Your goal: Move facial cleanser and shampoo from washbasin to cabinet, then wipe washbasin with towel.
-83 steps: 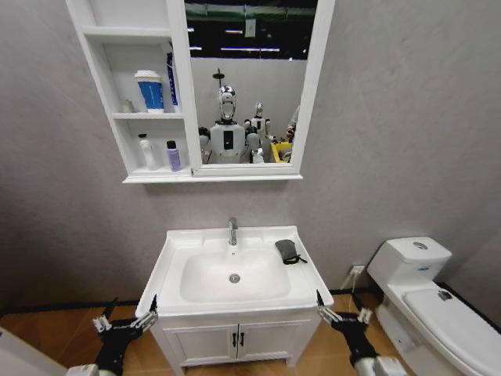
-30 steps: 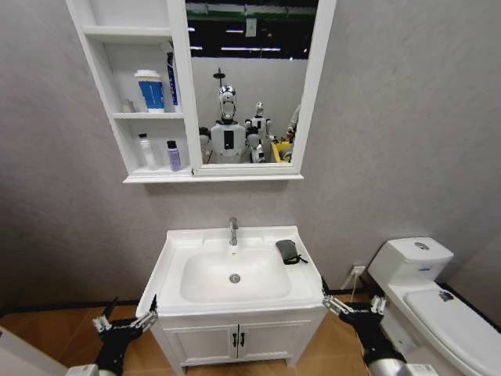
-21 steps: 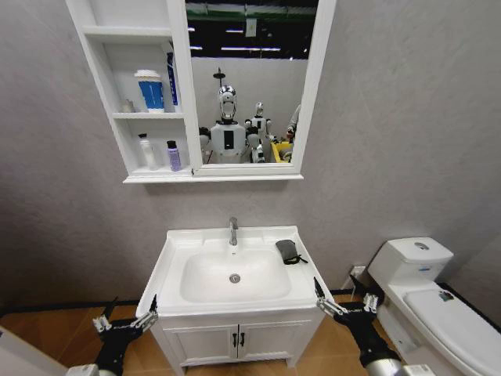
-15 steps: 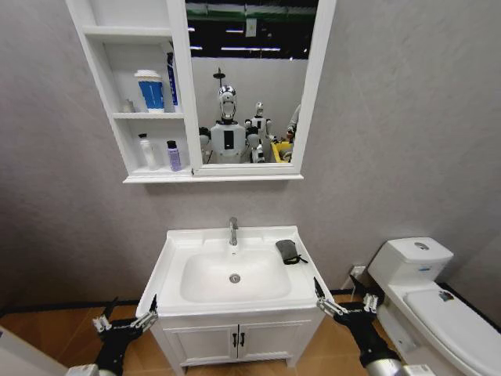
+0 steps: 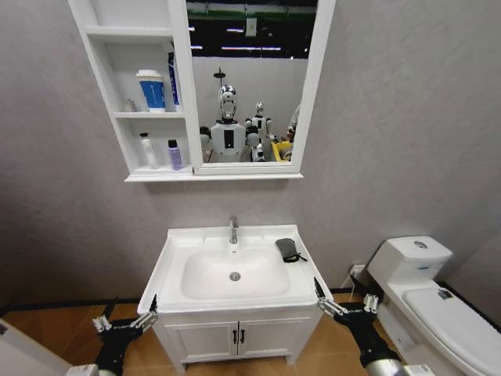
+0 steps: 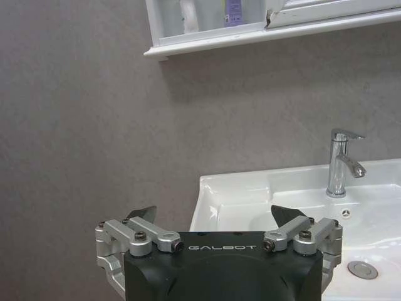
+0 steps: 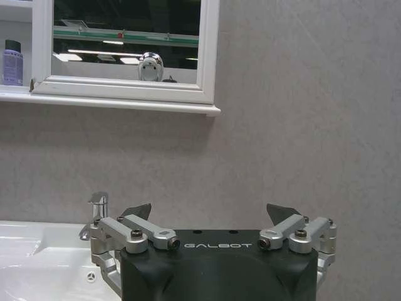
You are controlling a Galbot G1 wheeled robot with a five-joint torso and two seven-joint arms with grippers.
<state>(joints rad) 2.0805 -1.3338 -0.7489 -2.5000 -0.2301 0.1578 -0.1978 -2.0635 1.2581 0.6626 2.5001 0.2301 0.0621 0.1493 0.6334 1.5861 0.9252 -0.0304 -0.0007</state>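
From the head view, the glossy white rectangular ceramic washbasin (image 5: 301, 288) with oval bowl carries a small crumpled dark grey cloth towel (image 5: 286, 249) at its back right corner. Above, the white wall cabinet (image 5: 180, 174) with a framed mirror holds bottles on its narrow shelves; their labels are too small to read. The left pincer (image 5: 125, 320) hangs off the basin's front left corner and the right pincer (image 5: 341, 307) off its front right corner, both spread and empty.

In the left wrist view, the black-and-metal left pincer (image 6: 213, 216) gapes wide before the smooth basin rim (image 6: 241, 183) and chrome faucet (image 6: 341, 162).

In the right wrist view, the right pincer (image 7: 209, 212) stands equally wide, touching nothing, with the cabinet's mirror frame (image 7: 208, 50) cut off above.
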